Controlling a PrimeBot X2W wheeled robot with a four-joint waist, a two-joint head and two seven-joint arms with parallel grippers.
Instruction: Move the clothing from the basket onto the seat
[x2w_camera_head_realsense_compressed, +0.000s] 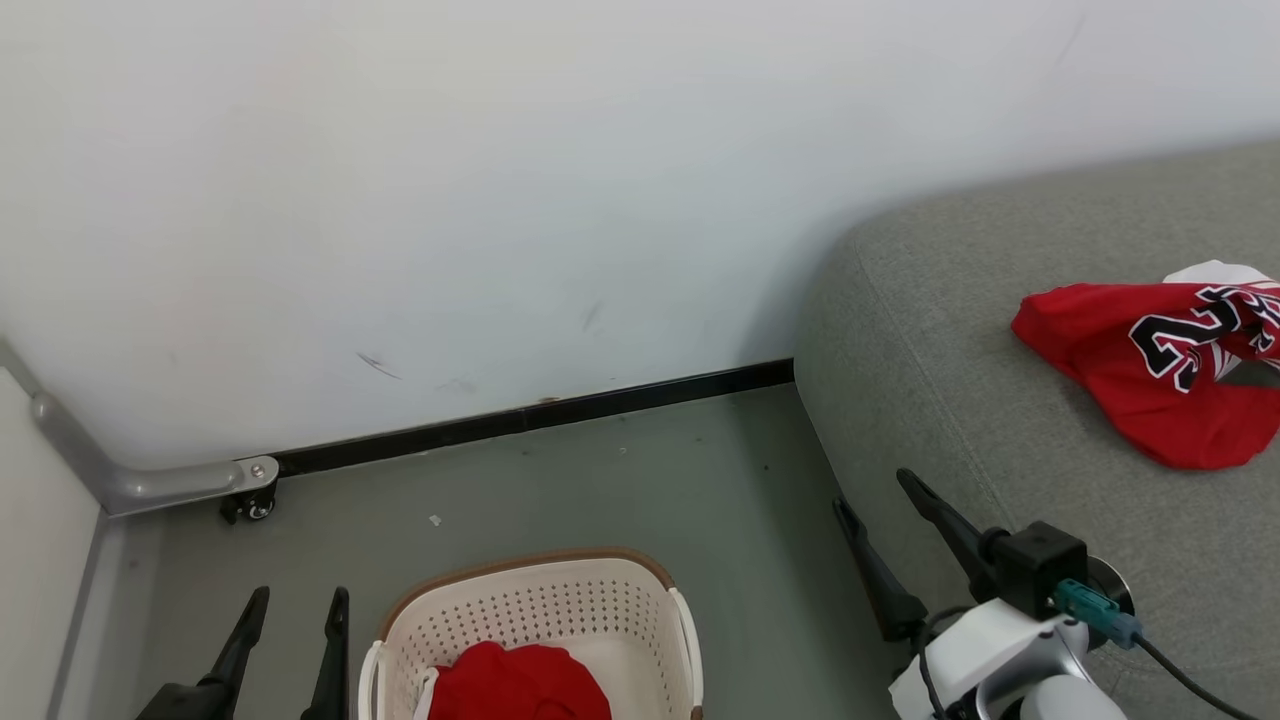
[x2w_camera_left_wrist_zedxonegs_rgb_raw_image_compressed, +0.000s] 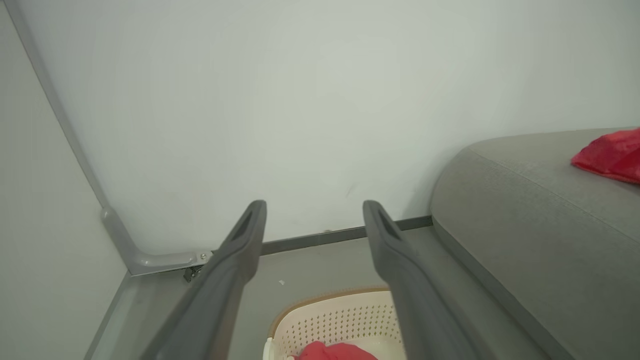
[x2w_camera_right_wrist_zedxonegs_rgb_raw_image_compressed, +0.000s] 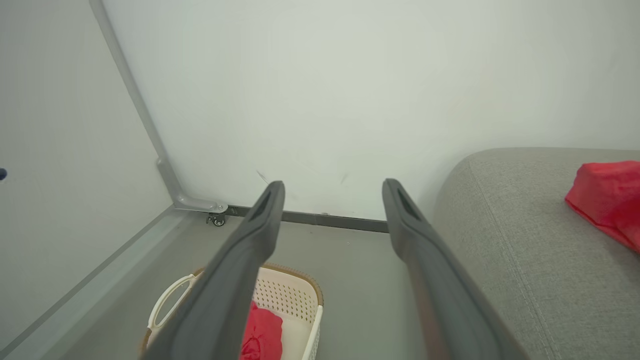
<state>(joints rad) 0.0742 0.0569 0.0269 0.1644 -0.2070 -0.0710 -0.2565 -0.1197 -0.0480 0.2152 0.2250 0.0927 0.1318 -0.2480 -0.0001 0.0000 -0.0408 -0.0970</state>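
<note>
Left gripper (x2w_camera_head_realsense_compressed: 300, 597) and right gripper (x2w_camera_head_realsense_compressed: 872, 492): both spread wide, holding nothing, fingers pointing toward the wall (x2w_camera_head_realsense_compressed: 500, 200).

Hazards, judged from the present layout, largest item first:
- seat (x2w_camera_head_realsense_compressed: 950, 400): right gripper just beside its front edge; guard against scraping or catching the woven fabric on a low swing to the right;
- basket (x2w_camera_head_realsense_compressed: 540, 610): light, perforated, standing free on the floor (x2w_camera_head_realsense_compressed: 600, 470); expect sliding or tipping from a finger hooked on the brown rim or a side handle, or jammed in a hole; expect the whole basket lifted with the cloth in that case;
- jersey (x2w_camera_head_realsense_compressed: 1110, 400): lying on the seat, partly cut off at the head view's right edge; avoid dragging or burying it during the next set-down;
- red garment (x2w_camera_head_realsense_compressed: 520, 685): soft and bunched in the basket bottom; avoid a shallow pinch on a single fold; expect slippage and a drop onto the floor between basket and seat.

Positions relative to the grippers:
- red garment: in the basket, between the two grippers in the head view, just beside the left gripper and lower than its fingertips; seen low between the fingers in the left wrist view; low and to the left, partly behind one finger, in the right wrist view;
- jersey: well apart from both grippers, to the right of the right one.
</note>
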